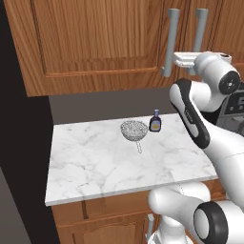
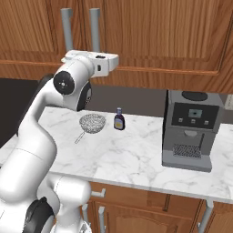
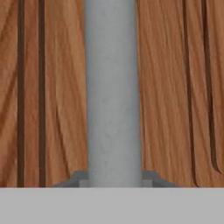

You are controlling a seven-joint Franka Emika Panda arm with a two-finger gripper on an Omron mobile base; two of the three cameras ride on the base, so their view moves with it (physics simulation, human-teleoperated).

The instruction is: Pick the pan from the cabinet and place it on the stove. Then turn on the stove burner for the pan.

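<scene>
The gripper (image 2: 93,57) is pressed up against the cabinet (image 1: 95,43), right at the bar handle (image 3: 113,92). Jaws can't be made out, so prob. closing on it, can't tell tbh. Doors are shut. A strainer (image 1: 134,129) and bottle (image 1: 155,122) are seen on the counter below.

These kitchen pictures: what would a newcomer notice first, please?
First the white arm, its hand raised to the cabinet doors at a grey bar handle. Then the marble counter below, with a mesh strainer beside a small bottle, and a coffee machine to the right.
</scene>
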